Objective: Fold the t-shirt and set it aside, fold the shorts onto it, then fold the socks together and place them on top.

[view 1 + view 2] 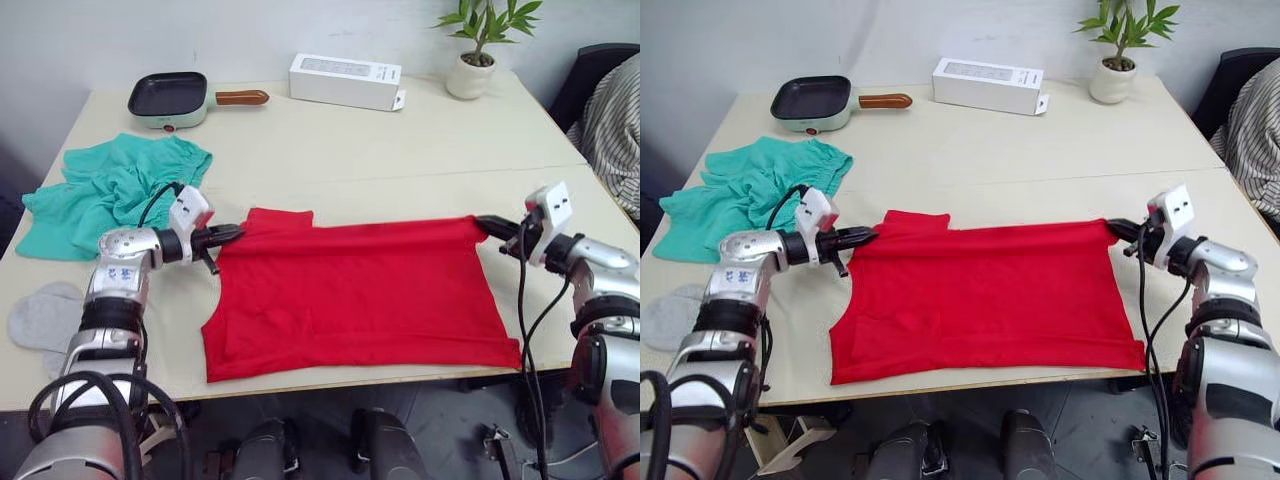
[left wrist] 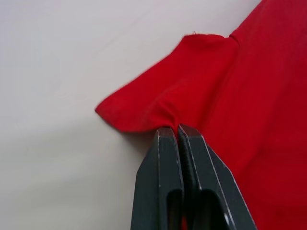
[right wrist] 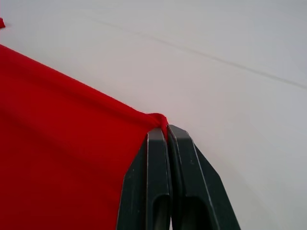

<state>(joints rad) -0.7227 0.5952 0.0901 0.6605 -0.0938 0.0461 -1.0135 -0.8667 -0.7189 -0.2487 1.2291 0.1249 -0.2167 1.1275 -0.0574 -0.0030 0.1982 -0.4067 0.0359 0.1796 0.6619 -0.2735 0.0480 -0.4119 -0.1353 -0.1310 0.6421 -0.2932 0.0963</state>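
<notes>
We see the t-shirt (image 1: 355, 295) spread flat on the bench (image 1: 400, 150), near its front edge. Left gripper (image 1: 232, 236) has its fingers (image 2: 168, 158) clenched on the shirt's far left corner; right gripper (image 1: 488, 225) has its fingers (image 3: 158, 163) clamped on the far right corner. Shorts (image 1: 115, 190) lie crumpled at the left, socks (image 1: 45, 315) at the bench's left front edge. Pan (image 1: 170, 98), white box (image 1: 345, 80) and potted plant (image 1: 478, 50) sit along the back.
</notes>
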